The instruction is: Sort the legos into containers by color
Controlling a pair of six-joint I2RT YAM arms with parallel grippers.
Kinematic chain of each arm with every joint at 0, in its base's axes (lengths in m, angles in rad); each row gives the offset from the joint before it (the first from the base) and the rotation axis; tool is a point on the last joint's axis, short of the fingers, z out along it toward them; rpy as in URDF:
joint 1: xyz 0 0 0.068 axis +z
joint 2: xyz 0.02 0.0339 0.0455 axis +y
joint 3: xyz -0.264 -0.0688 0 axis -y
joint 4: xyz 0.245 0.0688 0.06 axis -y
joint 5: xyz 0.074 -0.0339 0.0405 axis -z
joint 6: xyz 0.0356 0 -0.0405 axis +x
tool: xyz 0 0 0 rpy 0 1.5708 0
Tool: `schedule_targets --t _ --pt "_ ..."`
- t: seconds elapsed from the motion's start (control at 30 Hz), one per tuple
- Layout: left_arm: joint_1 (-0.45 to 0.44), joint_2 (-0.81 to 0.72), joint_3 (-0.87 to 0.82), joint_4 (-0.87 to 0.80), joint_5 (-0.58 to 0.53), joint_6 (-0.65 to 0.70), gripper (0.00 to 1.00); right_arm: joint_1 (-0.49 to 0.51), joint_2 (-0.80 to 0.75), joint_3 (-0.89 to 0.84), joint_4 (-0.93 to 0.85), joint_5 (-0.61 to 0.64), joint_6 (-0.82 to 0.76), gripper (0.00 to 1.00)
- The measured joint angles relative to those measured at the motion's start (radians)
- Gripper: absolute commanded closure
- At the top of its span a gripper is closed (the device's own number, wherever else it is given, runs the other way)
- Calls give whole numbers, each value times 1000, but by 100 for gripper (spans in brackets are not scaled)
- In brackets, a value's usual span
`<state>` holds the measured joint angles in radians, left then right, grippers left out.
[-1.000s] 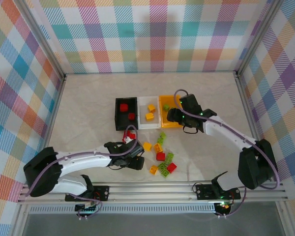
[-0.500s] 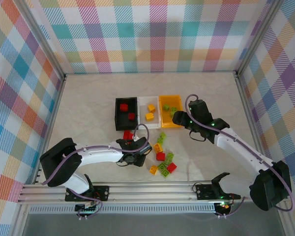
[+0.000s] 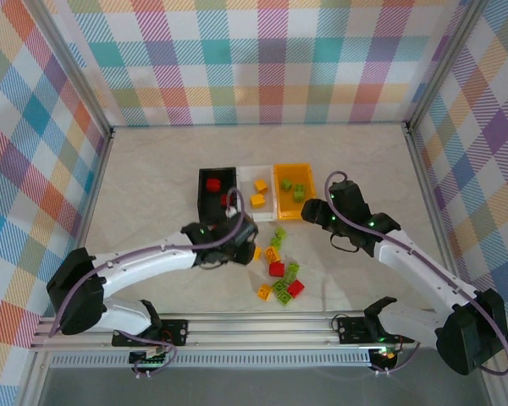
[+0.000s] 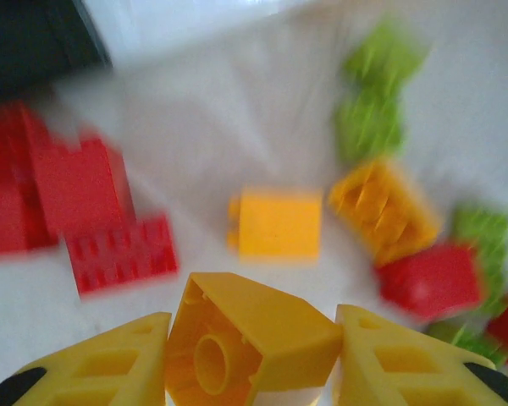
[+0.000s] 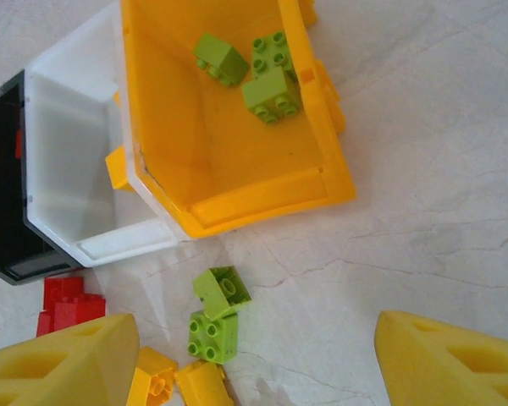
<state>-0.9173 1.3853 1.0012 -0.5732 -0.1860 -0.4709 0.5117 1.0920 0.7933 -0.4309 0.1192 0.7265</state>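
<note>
Top external view, left to right: shows the black bin [image 3: 201,193] holding two red bricks [image 3: 212,182]. Next comes the white bin [image 3: 267,211], pressed against its right side, with two yellow-orange bricks [image 3: 261,184]. Last in the row is the orange-yellow bin [image 3: 279,208] with lime green bricks [image 3: 285,183]. Places the left gripper [image 3: 239,228] at the black bin's near right corner. Places the loose pile [image 3: 279,269] of red, yellow-orange and green pieces on the table just right of it, on the near side of the bins. Places the right gripper [image 3: 316,213] beside the orange-yellow bin's near right corner.

Left wrist view, blurred beyond the fingers: shows the yellow fingers [image 4: 110,359] clamped on a held brick [image 4: 262,326]. Yellow-orange, tilted, hollow underside with its round tube turned toward the camera, carried above the table. Beneath it, red pieces on the left, one plain yellow-orange piece in the middle, then a studded one and green ones to the right.

Right wrist view: shows the right fingers [image 5: 59,364] spread wide with nothing between them, above bare table at the near end of the orange-yellow bin. Counts three small green studded bricks at that bin's far end. Finds two more green ones touching each other just outside its near wall, one hollow side up and one studs up.
</note>
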Motion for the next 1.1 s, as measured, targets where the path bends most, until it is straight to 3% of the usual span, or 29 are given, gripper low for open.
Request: schedule_targets --t 0.1,0.33,0.57,0.63,0.77,0.83,1.0,1.1 --pt "87 78 162 10 7 38 66 0 -1 -29 -1 -1 6 26" --pt "224 439 495 22 32 99 68 2 -23 -61 -28 -19 11 26" --pt "269 673 705 -68 35 122 53 53 -46 -114 -35 -50 10 26" --pt "271 698 749 -93 36 126 44 74 -34 -129 -34 -62 9 25" --pt "271 692 801 -113 64 113 18 119 47 -128 7 -110 -11 24" --pt "267 649 779 -105 79 102 11 143 110 -112 20 -118 -21 24" --pt "249 412 642 -85 114 74 8 167 256 -52 87 -119 -27 27" --pt "227 195 489 -28 117 47 5 167 340 -7 125 -108 -27 28"
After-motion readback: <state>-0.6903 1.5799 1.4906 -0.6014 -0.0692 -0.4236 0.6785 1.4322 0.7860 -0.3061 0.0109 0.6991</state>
